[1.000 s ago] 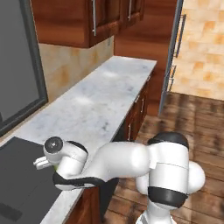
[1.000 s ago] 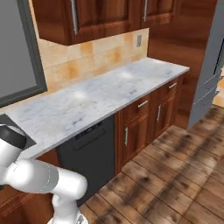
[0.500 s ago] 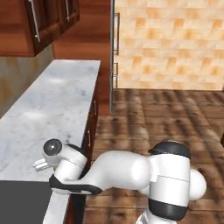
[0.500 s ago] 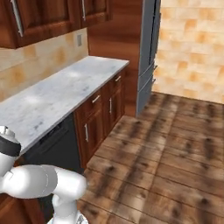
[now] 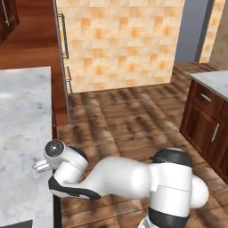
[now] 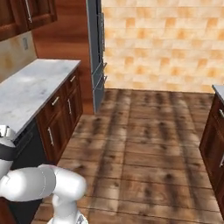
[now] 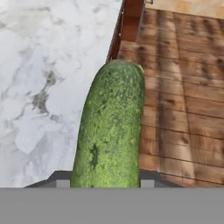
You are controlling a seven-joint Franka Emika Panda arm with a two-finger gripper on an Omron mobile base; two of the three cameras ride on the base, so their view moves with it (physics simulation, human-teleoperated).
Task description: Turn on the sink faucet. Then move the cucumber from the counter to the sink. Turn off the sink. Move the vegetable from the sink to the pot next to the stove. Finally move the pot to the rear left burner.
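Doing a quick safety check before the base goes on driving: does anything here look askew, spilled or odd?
Nothing spilled or damaged. The cucumber sits gripped in the hand, sticking out over the marble counter's edge and the wooden floor.

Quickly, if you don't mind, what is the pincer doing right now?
Pincer: closed on the cucumber, held above the counter edge.

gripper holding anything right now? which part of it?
Yes: the cucumber. The jaws grip it at one end, and the rest sticks out ahead over the counter edge.
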